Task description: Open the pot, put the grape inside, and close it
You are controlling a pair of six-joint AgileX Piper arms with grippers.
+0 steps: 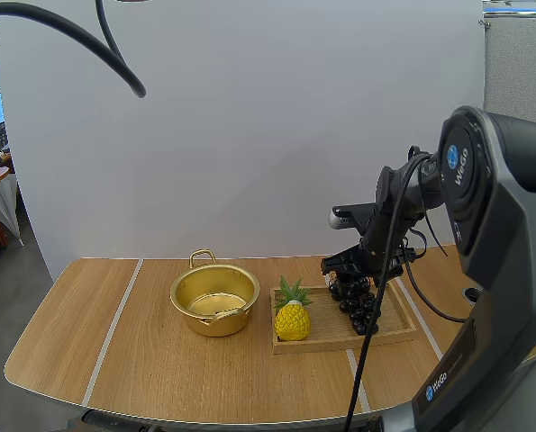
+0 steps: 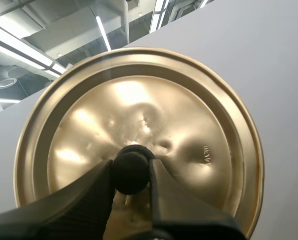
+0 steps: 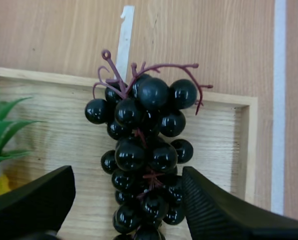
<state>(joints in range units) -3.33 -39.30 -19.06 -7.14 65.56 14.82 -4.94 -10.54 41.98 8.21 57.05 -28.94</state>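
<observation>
Jaws on the right gripper (image 3: 127, 175) stand wide apart and hold nothing, with 1 ribbed black finger on each side of the grapes (image 3: 143, 150) lying just below. The bunch rests on the wooden tray (image 3: 216, 150), its long axis running away from the gripper toward the reddish stem, so a close would pinch across its narrow width. The berries are glossy, dark and round, and probably slippery. A yellow pineapple (image 1: 292, 321) stands beside them. Farther left on the table (image 1: 150, 369) sits the open golden pot (image 1: 215, 326). The left gripper (image 2: 131, 167) is clamped on the round black knob (image 2: 130, 175) of the dented lid (image 2: 149, 110), held aloft. The right arm is nearer the grapes.
</observation>
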